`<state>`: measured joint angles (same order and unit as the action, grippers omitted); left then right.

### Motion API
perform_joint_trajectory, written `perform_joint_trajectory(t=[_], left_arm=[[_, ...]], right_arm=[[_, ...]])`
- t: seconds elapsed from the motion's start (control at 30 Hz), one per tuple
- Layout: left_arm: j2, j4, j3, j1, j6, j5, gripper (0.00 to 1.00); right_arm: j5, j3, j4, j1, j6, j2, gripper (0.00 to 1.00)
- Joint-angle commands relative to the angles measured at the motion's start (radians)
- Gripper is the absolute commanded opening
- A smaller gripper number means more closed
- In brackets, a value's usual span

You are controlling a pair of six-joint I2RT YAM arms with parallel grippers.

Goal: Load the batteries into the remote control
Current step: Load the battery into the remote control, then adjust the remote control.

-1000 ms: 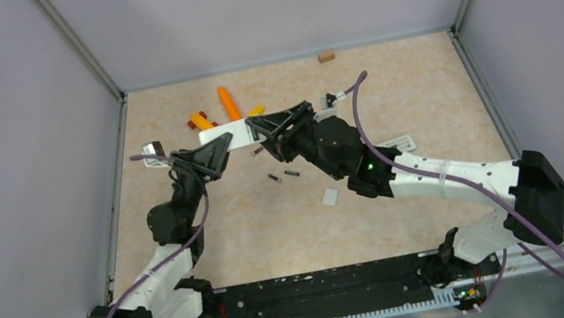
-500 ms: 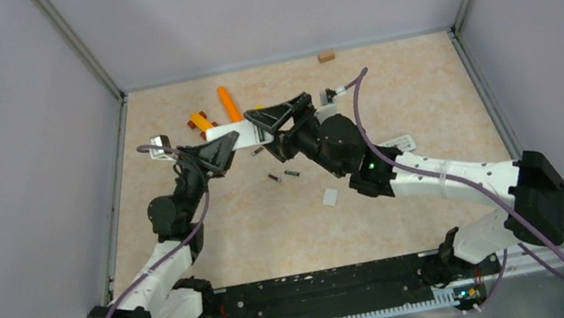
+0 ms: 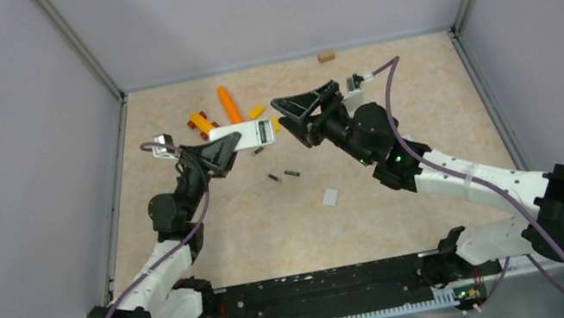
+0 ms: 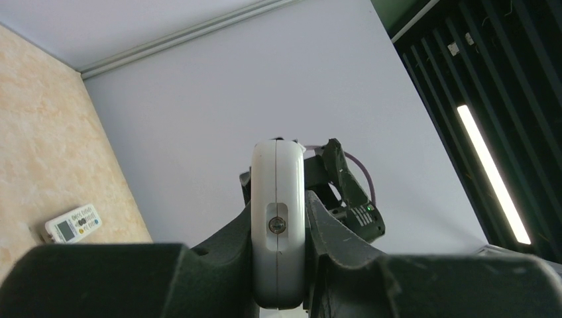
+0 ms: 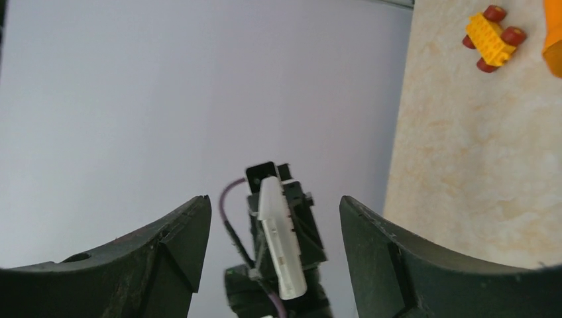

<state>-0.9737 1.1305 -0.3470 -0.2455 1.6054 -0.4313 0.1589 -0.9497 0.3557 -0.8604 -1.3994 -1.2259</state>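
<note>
My left gripper [image 3: 230,143] is shut on a white remote [image 3: 246,136] and holds it level above the table. In the left wrist view the remote [image 4: 277,172] is clamped edge-on between the fingers of that gripper [image 4: 278,205]. My right gripper [image 3: 286,114] is open and empty, a short way right of the remote's free end. In the right wrist view that gripper [image 5: 273,202] faces the remote [image 5: 280,248]. Three small dark batteries lie on the table: one [image 3: 258,151] under the remote and two [image 3: 273,179] [image 3: 291,173] nearer me.
A small white cover piece [image 3: 329,196] lies near the table's middle. An orange stick [image 3: 227,103], a yellow wheeled block [image 3: 200,122] and a yellow block [image 3: 256,111] lie behind the remote. A brown block [image 3: 325,56] sits at the back wall. A second remote [image 4: 73,223] lies on the table.
My right gripper has pulled away to the right from the remote's end, and its arm has swung right. My left gripper still holds the remote, slightly further right.
</note>
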Motion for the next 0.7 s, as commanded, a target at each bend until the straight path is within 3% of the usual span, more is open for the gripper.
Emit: perform_joint_trajectory(t=[0.0, 0.23, 0.53, 0.67], left_arm=[[-0.019, 0.012, -0.096, -0.003, -0.01, -0.106, 0.0], [-0.083, -0.135, -0.237, -0.001, -0.121, -0.344, 0.0], [-0.119, -0.117, -0.276, -0.001, -0.146, -0.452, 0.0], [-0.121, -0.123, -0.294, -0.001, -0.158, -0.498, 0.0]], right_arm=[[-0.286, -0.066, -0.047, 0.041, 0.265, -0.024, 0.73], [-0.359, -0.041, -0.055, 0.043, 0.542, 0.049, 0.73], [-0.397, 0.048, -0.023, 0.042, 0.665, 0.162, 0.77], [-0.428, 0.047, -0.035, 0.044, 0.666, 0.174, 0.65]])
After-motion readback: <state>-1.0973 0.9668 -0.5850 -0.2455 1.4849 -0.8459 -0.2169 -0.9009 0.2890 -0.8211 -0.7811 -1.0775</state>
